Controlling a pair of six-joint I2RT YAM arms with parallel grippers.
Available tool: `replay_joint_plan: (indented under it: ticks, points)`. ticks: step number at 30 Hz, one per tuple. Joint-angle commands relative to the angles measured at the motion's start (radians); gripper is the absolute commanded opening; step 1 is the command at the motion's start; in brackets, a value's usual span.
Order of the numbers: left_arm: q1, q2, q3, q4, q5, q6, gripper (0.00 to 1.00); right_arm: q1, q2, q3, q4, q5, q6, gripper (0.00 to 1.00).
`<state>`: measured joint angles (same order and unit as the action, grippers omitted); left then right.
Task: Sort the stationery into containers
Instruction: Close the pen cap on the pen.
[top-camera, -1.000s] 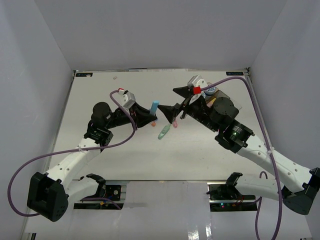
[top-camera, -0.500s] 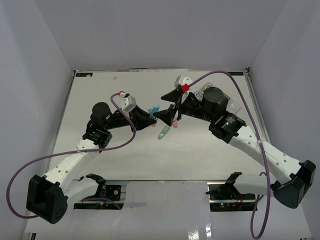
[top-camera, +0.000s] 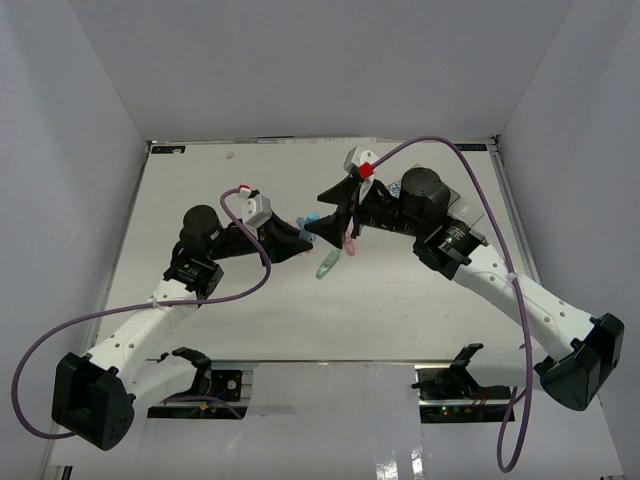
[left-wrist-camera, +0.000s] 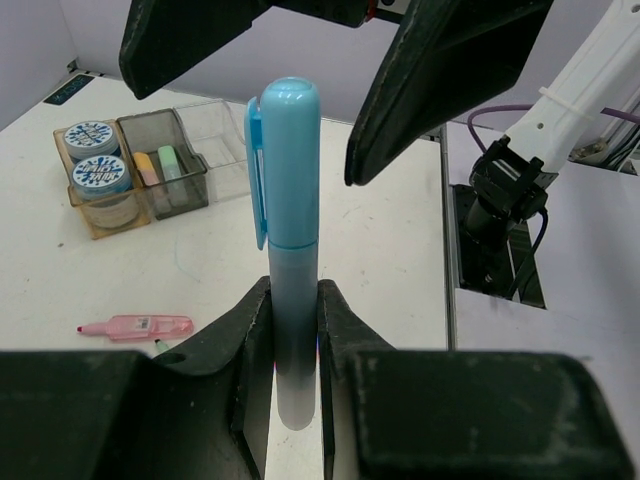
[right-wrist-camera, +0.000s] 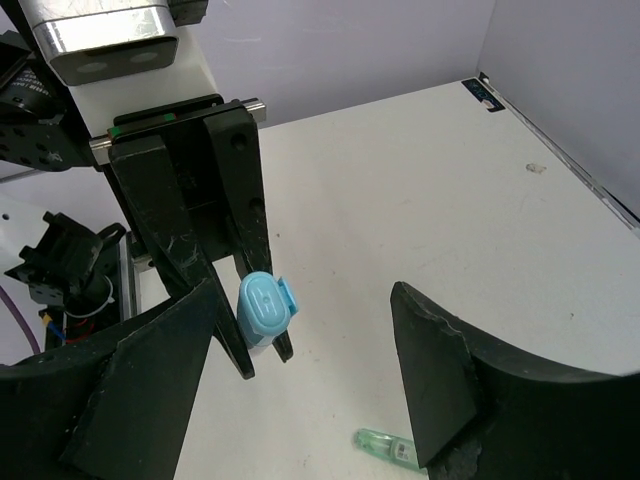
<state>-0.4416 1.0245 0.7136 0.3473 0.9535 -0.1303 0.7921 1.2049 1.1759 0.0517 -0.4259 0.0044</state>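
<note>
White table (top-camera: 400, 320) bears two rolls (left-wrist-camera: 99, 172), pink pen (left-wrist-camera: 135, 327), green pen (top-camera: 327, 265) — blue pen (left-wrist-camera: 290, 200) aloft.

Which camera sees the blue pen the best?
The left wrist view: the blue pen is close and side-on, cap and clip clear, pinched in the left gripper. The right wrist view shows the blue pen only end-on. The top view shows just a tiny blue bit, far away.

glossy blue plastic pen (left-wrist-camera: 290, 200) — clear tinted plastic trays (left-wrist-camera: 181, 196) — matt white table (left-wrist-camera: 385, 250)
</note>
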Motion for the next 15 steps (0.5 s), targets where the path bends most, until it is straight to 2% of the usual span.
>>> replay_joint_plan:
  ticks: [1,10,14,15]
  points:
    - [-0.002,-0.02,0.023,0.01,0.045,0.018,0.11,-0.008,0.008,0.054,0.027,-0.048,0.009,0.76]
    - [-0.002,-0.014,0.021,0.022,0.065,0.009,0.11,-0.008,0.036,0.056,0.027,-0.1,0.006,0.71]
    - [-0.002,-0.014,0.02,0.028,0.068,0.006,0.11,-0.008,0.045,0.051,0.03,-0.119,0.006,0.61]
    - [-0.002,-0.014,0.018,0.032,0.067,0.005,0.11,-0.008,0.045,0.051,0.03,-0.126,0.006,0.54]
